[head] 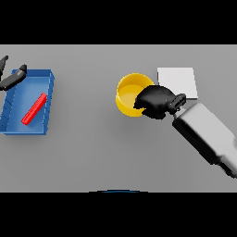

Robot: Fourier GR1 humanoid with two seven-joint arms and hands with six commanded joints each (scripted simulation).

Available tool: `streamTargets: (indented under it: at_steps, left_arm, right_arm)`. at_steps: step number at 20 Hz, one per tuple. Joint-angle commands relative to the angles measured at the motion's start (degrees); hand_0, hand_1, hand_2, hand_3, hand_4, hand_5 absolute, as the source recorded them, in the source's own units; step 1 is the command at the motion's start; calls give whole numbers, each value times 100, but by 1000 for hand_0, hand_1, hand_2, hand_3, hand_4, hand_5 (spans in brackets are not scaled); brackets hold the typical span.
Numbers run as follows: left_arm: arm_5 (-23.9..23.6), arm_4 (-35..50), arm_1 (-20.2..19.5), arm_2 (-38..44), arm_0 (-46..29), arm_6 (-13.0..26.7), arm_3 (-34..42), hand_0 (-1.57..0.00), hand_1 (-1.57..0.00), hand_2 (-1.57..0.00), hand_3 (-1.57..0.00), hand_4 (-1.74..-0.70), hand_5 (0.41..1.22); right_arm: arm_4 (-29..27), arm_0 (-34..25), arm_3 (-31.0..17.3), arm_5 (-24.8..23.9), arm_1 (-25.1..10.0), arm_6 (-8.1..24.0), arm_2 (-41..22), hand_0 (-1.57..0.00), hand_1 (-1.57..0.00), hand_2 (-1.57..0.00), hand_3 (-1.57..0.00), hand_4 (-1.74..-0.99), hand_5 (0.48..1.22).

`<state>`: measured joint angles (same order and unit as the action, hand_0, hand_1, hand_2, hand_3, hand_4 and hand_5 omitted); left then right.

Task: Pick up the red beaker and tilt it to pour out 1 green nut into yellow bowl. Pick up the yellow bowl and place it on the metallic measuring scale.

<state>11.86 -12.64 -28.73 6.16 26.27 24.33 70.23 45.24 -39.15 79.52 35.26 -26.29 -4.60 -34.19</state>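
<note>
1. The right hand (156,102) curls over the near rim of the yellow bowl (128,94), seemingly gripping it
2. The bowl sits on the table (92,152) just beside the pale scale (178,81), not yet on it
3. A red object (34,109) lies in the blue tray (46,109); no nut is visible
4. The left hand (11,78), fingers straight, hangs over the tray's far corner

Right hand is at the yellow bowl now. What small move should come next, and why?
Probably close the right hand firmly on the yellow bowl and lift it a little. The hand already covers the bowl's right rim, fingers curled over it, and the bowl rests on the table just left of the metallic measuring scale. Whether a nut is inside cannot be seen. The left hand sits idle by the blue tray.
</note>
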Motion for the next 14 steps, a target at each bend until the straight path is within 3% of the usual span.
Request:
streamTargets:
  at_steps: [1, 4, 6, 14]
  left_arm:
    - [26, 24, 19, -2, 25, 7, -33, 1, 1, 1, 1, -800, 704]
    - [33, 114, 48, 31, -122, 176, 162, 1, 1, 1, 1, -820, 717]
    - [32, 139, 22, 73, -112, 252, 162, 1, 1, 1, 1, -831, 728]
    - [15, 178, 25, 83, -165, 477, 391, 1, 1, 1, 1, -852, 760]
  right_arm:
    - [-41, -1, -28, -2, -44, 59, 106, -1520, -1567, -1520, -1179, -1740, 1219]
    - [-25, -121, -129, -110, -242, 167, 302, -1545, -1569, -1487, -1183, -1740, 1220]
    - [-3, -165, -255, -363, -387, 58, 436, -1554, -1570, -1517, -1166, -1741, 1220]
    - [109, -587, -1752, -1260, -562, -178, 839, -1568, -1571, -1553, -1154, -1741, 1221]
